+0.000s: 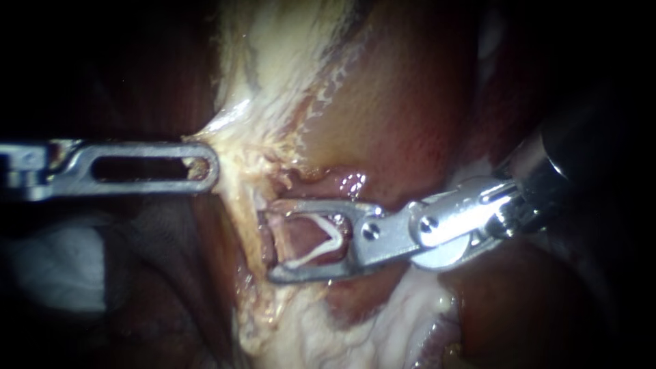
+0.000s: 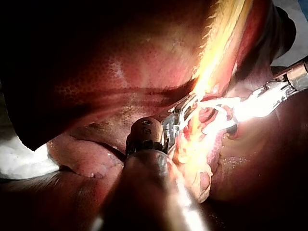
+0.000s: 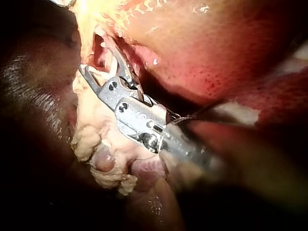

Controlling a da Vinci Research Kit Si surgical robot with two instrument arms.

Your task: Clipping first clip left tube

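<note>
My right instrument [image 1: 272,244] comes in from the right. Its jaws stand wide apart with a white V-shaped clip [image 1: 321,242] seated between them, touching both. They straddle a pinkish tube [image 1: 270,236] that runs down through pale stringy tissue [image 1: 273,102]. My left instrument [image 1: 203,166] comes in from the left, its slotted jaws shut on the edge of that pale tissue and holding it leftwards. In the right wrist view the right instrument [image 3: 98,63] reaches into the same pale strand. In the left wrist view the left instrument [image 2: 179,115] lies close beside the right instrument [image 2: 214,115].
Red-brown liver [image 1: 417,102] rises behind and to the right of the tube. More dark liver [image 1: 519,314] lies under the right instrument's shaft. White gauze [image 1: 55,266] sits in shadow at the lower left. Lumpy pale tissue [image 3: 103,159] hangs beside the right instrument's wrist.
</note>
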